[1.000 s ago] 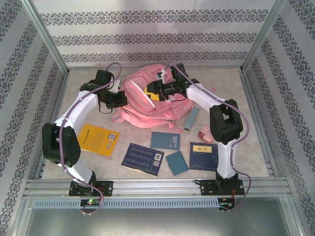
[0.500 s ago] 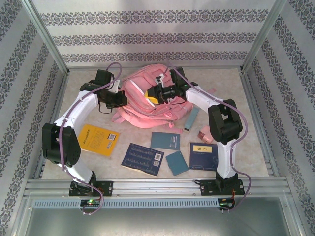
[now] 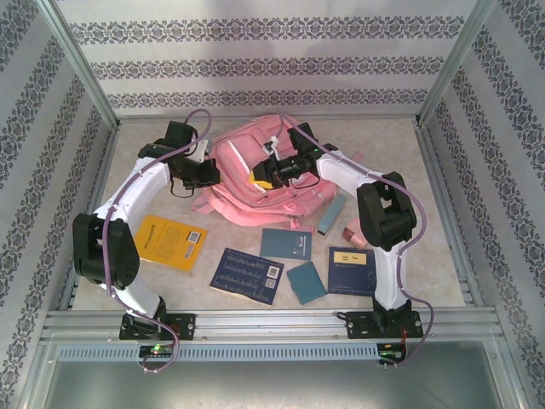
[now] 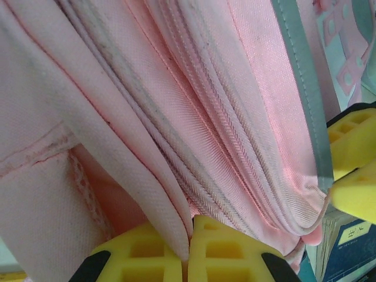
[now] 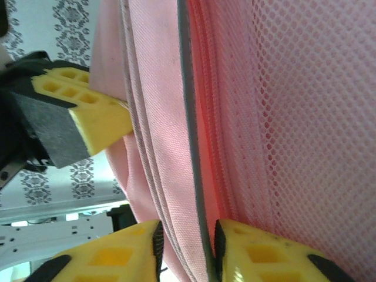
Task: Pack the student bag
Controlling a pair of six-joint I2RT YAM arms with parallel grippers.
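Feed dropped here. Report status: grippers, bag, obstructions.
Left gripper shut on student bag fabric. Right gripper straddles its zipper edge, grip unclear. Books on table, unpacked.

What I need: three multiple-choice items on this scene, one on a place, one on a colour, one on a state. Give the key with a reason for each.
1. The yellow book lies:
A) inside the bag
B) on the table, beside the left arm
C) on top of the bag

2. The student bag is:
A) green
B) black
C) pink

3. The left pincer is:
A) shut on the bag's fabric
B) wide open over the table
C) holding a book

Key:
1 B, the top view shows it flat on the table.
2 C, all three views show pink fabric.
3 A, its wrist view shows a fold pinched between the yellow fingers.
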